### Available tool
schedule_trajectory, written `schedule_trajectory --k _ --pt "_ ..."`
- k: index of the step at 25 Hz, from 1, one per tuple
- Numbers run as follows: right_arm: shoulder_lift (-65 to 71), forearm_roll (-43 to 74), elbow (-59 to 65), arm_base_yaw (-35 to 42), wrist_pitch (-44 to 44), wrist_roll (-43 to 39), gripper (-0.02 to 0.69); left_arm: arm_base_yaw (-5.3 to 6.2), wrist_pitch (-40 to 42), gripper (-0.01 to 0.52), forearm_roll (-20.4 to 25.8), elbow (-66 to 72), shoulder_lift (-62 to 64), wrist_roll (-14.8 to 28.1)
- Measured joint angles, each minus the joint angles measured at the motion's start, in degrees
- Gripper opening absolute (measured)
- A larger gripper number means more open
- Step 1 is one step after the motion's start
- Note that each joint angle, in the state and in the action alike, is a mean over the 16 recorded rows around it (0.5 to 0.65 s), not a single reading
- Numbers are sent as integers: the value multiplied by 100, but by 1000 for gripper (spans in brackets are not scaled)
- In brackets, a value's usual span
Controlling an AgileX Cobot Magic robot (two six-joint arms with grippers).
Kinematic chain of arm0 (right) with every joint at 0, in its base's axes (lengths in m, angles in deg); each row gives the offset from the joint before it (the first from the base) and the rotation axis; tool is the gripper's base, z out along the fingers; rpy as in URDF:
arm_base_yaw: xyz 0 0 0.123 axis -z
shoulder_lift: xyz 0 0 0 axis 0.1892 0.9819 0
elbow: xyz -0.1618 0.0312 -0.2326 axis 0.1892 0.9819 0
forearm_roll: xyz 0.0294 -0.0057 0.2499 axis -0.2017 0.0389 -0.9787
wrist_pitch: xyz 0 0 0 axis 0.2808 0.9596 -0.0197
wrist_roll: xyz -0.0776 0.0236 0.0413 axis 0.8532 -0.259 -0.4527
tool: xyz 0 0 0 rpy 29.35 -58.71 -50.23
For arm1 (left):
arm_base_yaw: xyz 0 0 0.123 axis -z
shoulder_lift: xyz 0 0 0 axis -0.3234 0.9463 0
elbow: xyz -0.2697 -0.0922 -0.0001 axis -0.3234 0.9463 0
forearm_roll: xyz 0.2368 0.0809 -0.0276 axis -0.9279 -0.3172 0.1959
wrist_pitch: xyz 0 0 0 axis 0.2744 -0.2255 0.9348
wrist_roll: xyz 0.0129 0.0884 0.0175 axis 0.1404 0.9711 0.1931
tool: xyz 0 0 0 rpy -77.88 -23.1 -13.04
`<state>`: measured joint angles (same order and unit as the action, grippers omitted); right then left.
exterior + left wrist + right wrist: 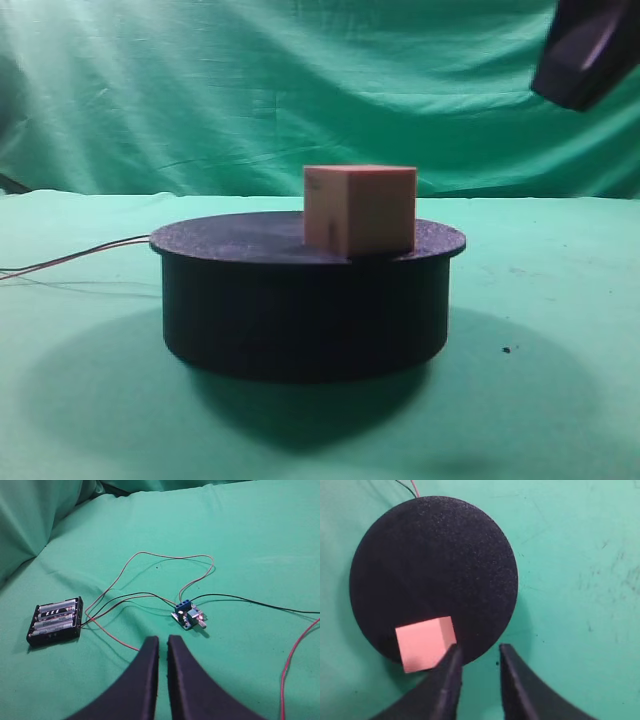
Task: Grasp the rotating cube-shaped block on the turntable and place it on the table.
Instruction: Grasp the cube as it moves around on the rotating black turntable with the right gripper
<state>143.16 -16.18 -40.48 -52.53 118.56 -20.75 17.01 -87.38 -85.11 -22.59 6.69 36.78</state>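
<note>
The salmon cube-shaped block [360, 210] sits on the black turntable [300, 300], right of its centre. In the right wrist view the block [425, 644] lies at the near edge of the disc [434, 565]. My right gripper [480, 650] hangs above that edge, open and empty, with the block just left of its left finger [451, 672]. A dark part of the right arm [590, 50] shows at the top right. My left gripper [163, 640] is shut on nothing, over the green table [250, 540], away from the turntable.
A black battery holder [55, 620] and a small blue circuit board [189, 616] lie on the cloth, joined by red and black wires [150, 555]. Thin wires [70, 260] lead left out of the turntable. A green fabric backdrop [250, 90] stands behind.
</note>
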Motion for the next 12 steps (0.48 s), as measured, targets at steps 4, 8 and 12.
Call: schedule_trajectory --k 4,8,12 --pt "408 -108 -292 -33 166 -12 504 0 0 0 0 0 0 0" --pt "738 -171 -440 -38 196 -27 524 0 0 0 0 0 0 0" --pt "963 -60 -569 -38 186 -119 442 0 0 0 0 0 0 0"
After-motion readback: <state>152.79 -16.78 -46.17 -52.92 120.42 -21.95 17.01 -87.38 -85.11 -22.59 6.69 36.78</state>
